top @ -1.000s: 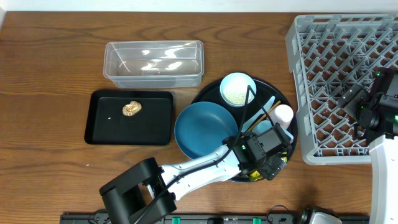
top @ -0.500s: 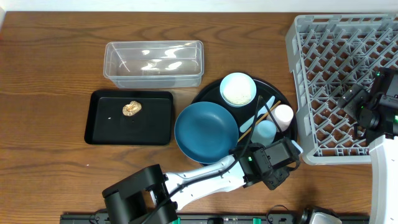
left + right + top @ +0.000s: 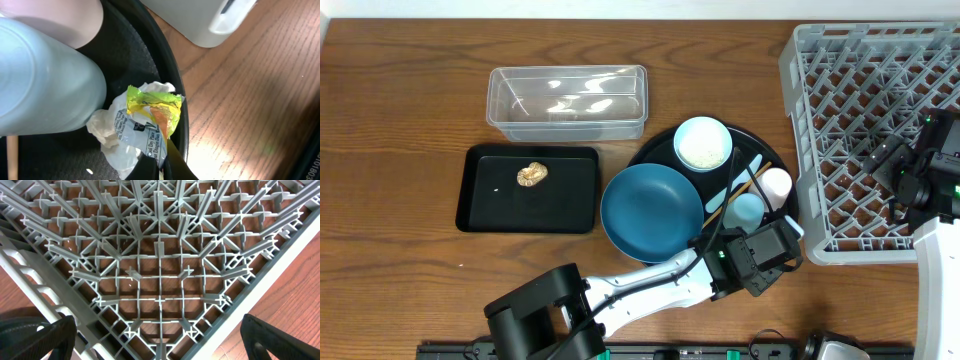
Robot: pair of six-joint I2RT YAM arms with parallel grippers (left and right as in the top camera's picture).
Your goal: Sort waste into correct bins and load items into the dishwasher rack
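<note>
Dishwasher rack (image 3: 870, 130), grey and latticed, fills the far right of the counter (image 3: 400, 120). The right end effector (image 3: 155, 332) hangs over it with its jaws wide apart. Just left of the rack sits a round black tray (image 3: 655, 150). At its near right rim lies a crumpled white wad (image 3: 122, 142) with a yellow-green wrapper (image 3: 152, 102) on top. The left end effector (image 3: 162, 162) is closed at their edge; whether it has caught either is unclear. Both look light, thin and crinkly, best pinched at a raised fold.
</note>
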